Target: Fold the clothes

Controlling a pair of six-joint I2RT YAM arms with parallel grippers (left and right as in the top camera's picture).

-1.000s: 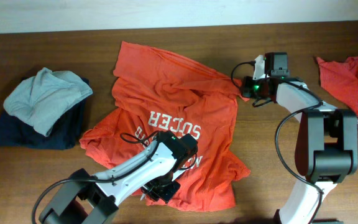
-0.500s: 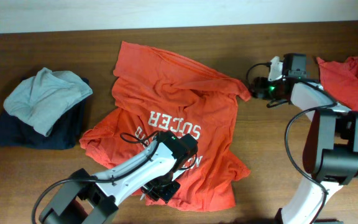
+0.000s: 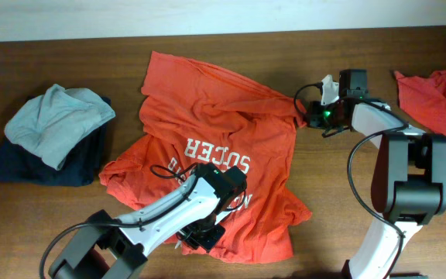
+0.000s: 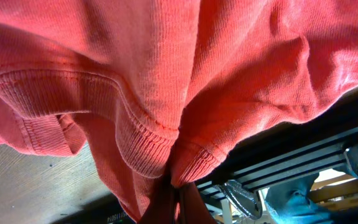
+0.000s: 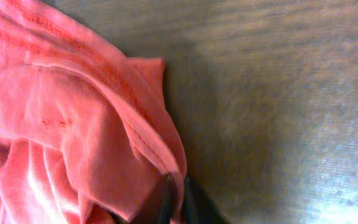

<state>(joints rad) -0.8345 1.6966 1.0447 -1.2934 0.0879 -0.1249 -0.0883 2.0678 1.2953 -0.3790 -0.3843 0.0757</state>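
The left claw is clamped on a ribbed hem of the orange-red T-shirt, with fabric bunched above it. The right claw pinches the same shirt's stitched edge, with the wooden desk just beside it.

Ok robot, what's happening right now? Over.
Left gripper shut on shirt hem. Right gripper shut on its edge. Shirt crumpled, not folded. Grey pile apart.

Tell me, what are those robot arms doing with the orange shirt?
They are folding clothes. The orange shirt lies crumpled on the table. The left gripper pinches its ribbed edge, and the right gripper pinches a corner. Another orange shirt waits at the right edge.
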